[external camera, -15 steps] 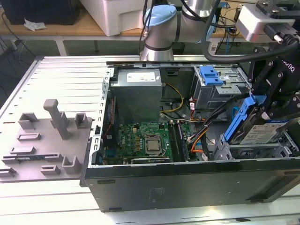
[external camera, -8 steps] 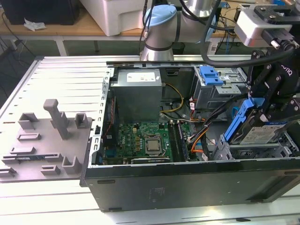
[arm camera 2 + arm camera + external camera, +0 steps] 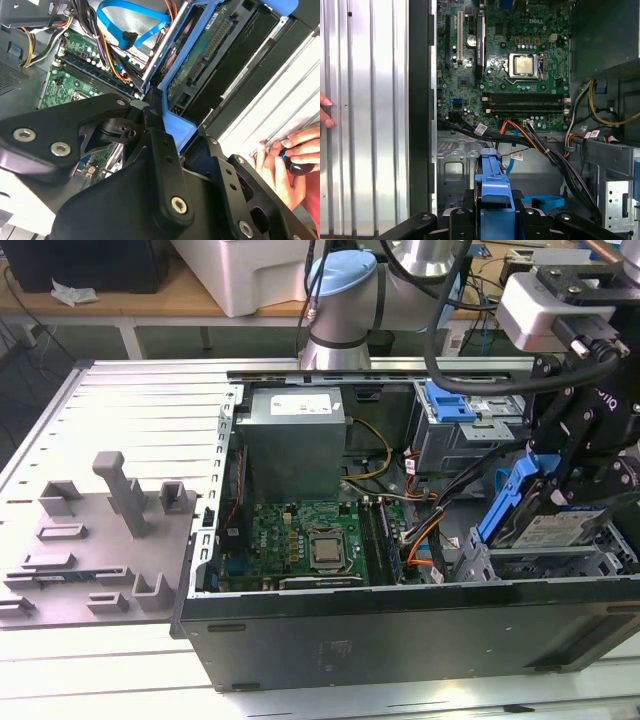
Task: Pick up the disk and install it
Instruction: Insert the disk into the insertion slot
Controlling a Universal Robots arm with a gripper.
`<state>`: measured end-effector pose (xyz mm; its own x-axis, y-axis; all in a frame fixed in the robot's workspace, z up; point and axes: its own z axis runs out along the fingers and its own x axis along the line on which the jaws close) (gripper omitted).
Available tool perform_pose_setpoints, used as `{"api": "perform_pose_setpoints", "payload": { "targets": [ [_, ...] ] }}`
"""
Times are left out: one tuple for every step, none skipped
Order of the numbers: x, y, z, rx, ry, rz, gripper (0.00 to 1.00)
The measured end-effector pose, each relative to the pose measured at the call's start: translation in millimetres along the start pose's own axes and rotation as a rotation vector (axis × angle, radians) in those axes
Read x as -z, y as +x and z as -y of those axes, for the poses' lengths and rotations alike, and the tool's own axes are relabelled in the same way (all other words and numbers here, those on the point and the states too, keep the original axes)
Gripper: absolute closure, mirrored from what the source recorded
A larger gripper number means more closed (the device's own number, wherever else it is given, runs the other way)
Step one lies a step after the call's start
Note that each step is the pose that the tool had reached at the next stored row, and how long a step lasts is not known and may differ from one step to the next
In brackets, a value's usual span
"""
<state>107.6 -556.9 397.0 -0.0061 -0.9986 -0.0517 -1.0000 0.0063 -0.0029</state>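
Pincer [image 3: 548,483] is clamped on the disk [image 3: 556,531] by its blue rail. We see the disk tilted, low end over the grey drive bay [image 3: 600,558] in the open computer case [image 3: 330,640], near corner at the exterior view's right. We can't tell if it touches the bay. A person's hand [image 3: 280,165] rests on the ribbed desk [image 3: 130,400] just beside the case.

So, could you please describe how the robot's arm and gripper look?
The arm is a silver-grey tube with rounded joints and light-blue caps; a thick black cable loops beside it. The gripper is black, made of flat linkage plates with silver screws, with a pale grey box above.
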Motion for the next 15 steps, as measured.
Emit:
{"api": "perform_pose_setpoints", "payload": {
  "targets": [
    [-0.4, 0.0, 0.0, 0.0, 0.0, -0.0001, 0.64],
    [-1.2, 0.1, 0.0, 0.0, 0.0, -0.0001, 0.64],
    [-1.8, 0.1, 0.0, 0.0, 0.0, -0.0001, 0.64],
    [-2.6, 0.1, 0.0, 0.0, 0.0001, 0.0, 0.64],
    [-3.1, 0.2, 0.0, 0.0, 0.0, 0.0, 0.64],
    [-3.6, 0.2, 0.0, 0.0, 0.0, 0.0, 0.64],
    [-4.1, 0.2, 0.0, 0.0, 0.0, 0.0003, 0.64],
    [-4.2, 0.2, 0.0, 0.0, 0.0, 0.0001, 0.64],
    [-4.3, 0.2, 0.0, 0.0, 0.0002, 0.0006, 0.64],
    [-4.3, 0.2, 0.0, 0.0, 0.0001, 0.0001, 0.62],
    [-4.3, 0.2, 0.0, 0.0, 0.0, 0.0001, 0.56],
    [-4.3, 0.2, 0.0, 0.0, 0.0, 0.0, 0.5],
    [-4.4, 0.2, 0.0, 0.0, 0.0, 0.0002, 0.5],
    [-4.4, 0.2, 0.0, 0.0, 0.0, 0.0002, 0.44],
    [-4.4, 0.2, 0.0, 0.0, 0.0, 0.0001, 0.44]
  ]
}}
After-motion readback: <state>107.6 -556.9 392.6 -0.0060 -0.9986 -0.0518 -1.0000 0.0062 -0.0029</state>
